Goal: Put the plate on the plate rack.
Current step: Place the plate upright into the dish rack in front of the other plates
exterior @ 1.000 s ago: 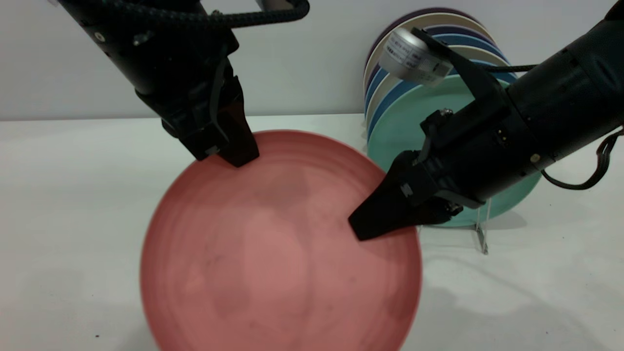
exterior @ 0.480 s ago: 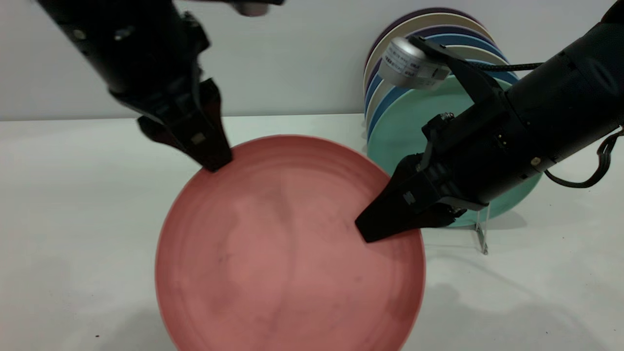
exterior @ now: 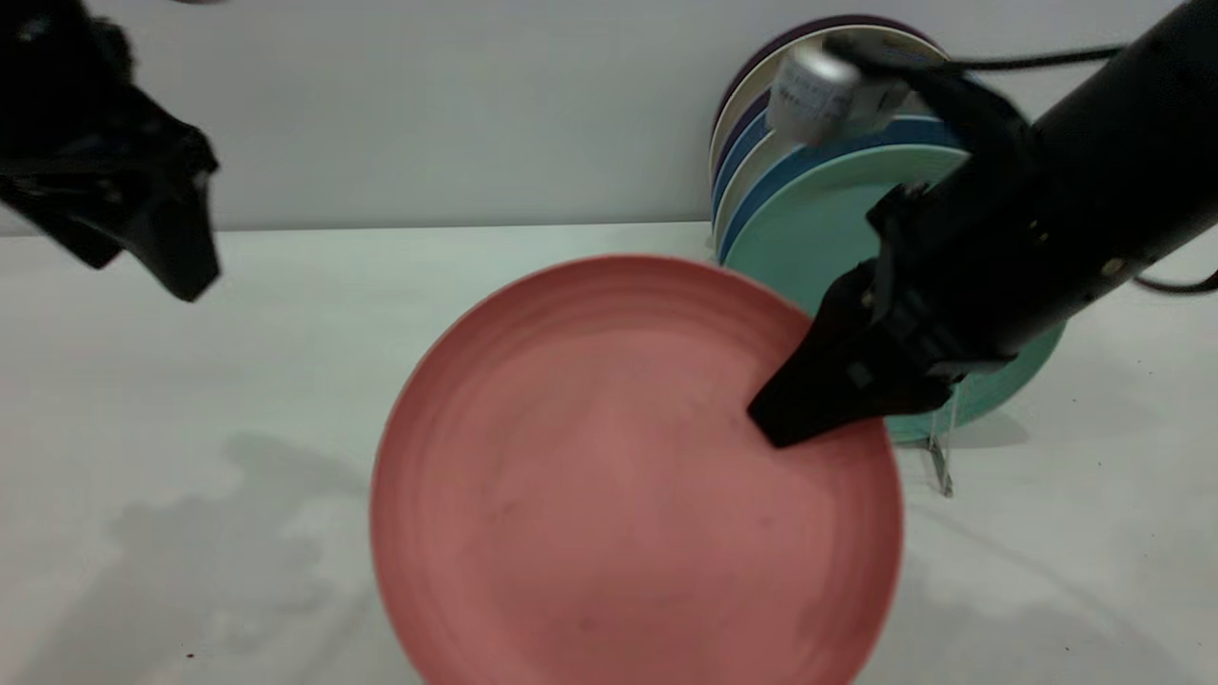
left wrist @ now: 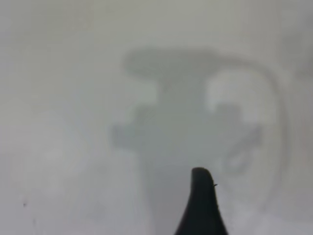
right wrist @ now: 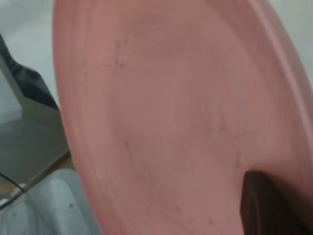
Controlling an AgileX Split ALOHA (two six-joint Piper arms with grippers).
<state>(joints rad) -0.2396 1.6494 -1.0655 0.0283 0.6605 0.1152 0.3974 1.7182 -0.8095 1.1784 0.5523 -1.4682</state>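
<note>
The salmon-pink plate [exterior: 618, 476] is tilted up off the table, its face toward the exterior camera, just left of the plate rack [exterior: 942, 459]. My right gripper [exterior: 782, 430] is shut on the plate's right rim. In the right wrist view the plate [right wrist: 171, 107] fills the frame, with one dark finger [right wrist: 264, 208] lying on its face. My left gripper [exterior: 143, 271] is open and empty, raised at the far left, well clear of the plate. The left wrist view shows one finger [left wrist: 200, 205] over bare table.
The rack holds several upright plates, with a teal-green plate [exterior: 799, 238] in front and blue, cream and purple ones [exterior: 752, 143] behind it. A white wall stands behind the white table [exterior: 238, 381]. The arm's shadow lies on the table at the left.
My left gripper has let go of the plate's upper-left rim and pulled away to the far left. My right gripper has carried the plate to the right, toward the rack.
</note>
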